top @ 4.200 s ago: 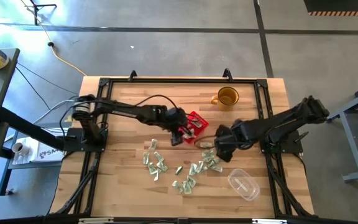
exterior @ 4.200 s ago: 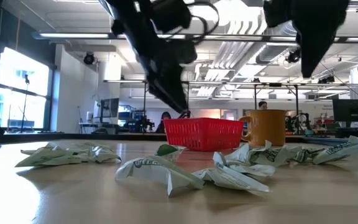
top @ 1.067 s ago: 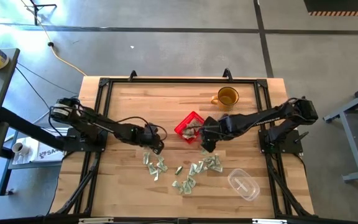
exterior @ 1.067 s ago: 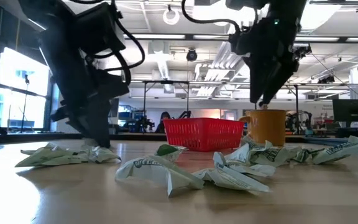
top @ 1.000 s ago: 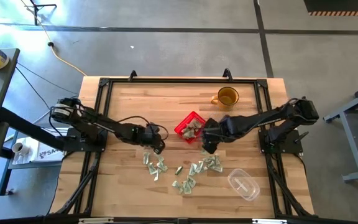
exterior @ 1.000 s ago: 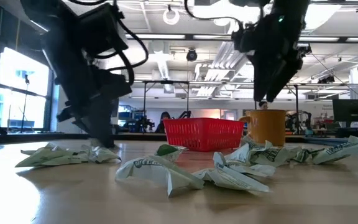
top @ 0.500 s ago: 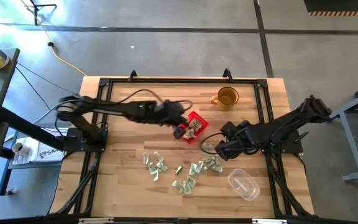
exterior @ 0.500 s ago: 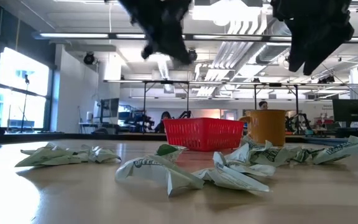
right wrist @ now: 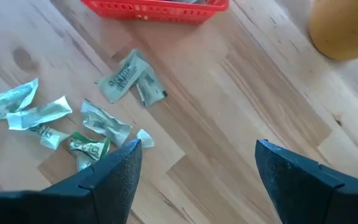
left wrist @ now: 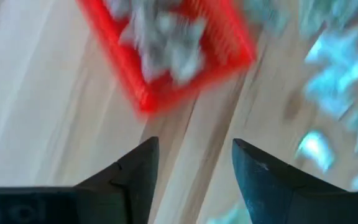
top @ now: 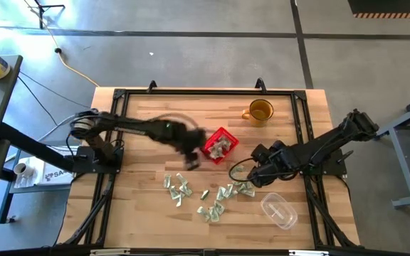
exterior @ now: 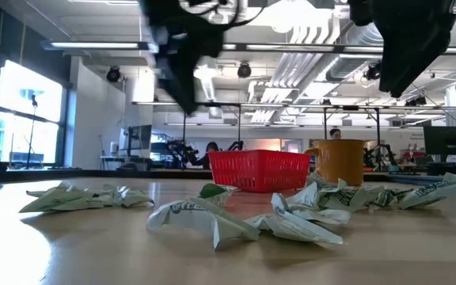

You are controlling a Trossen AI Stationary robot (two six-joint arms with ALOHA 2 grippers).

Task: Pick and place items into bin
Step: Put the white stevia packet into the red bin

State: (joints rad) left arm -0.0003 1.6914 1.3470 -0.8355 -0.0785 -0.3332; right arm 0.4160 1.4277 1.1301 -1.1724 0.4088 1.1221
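The red bin (top: 219, 147) stands mid-table with several pale green-and-white pieces (top: 222, 145) inside; the low view shows its wall (exterior: 260, 170). More pieces lie loose on the wood nearer the near edge (top: 179, 187) (top: 228, 190). My left gripper (top: 189, 159) hangs open and empty just left of the bin, above the table; its wrist view (left wrist: 194, 146) looks down on the bin (left wrist: 166, 43). My right gripper (top: 243, 171) is open and empty, raised to the right of and nearer than the bin, over loose pieces (right wrist: 129, 78).
An amber mug (top: 260, 111) stands toward the far right of the table. A clear plastic container (top: 278, 210) lies near the right near corner. A black frame (top: 205, 92) runs around the table top. Bare wood stretches along the far-left part.
My left gripper rose from the left end of the loose pile, swung right to the bin, and has now drawn back left and nearer. My right gripper left the bin and moved toward the near right, stopping above the loose pieces.
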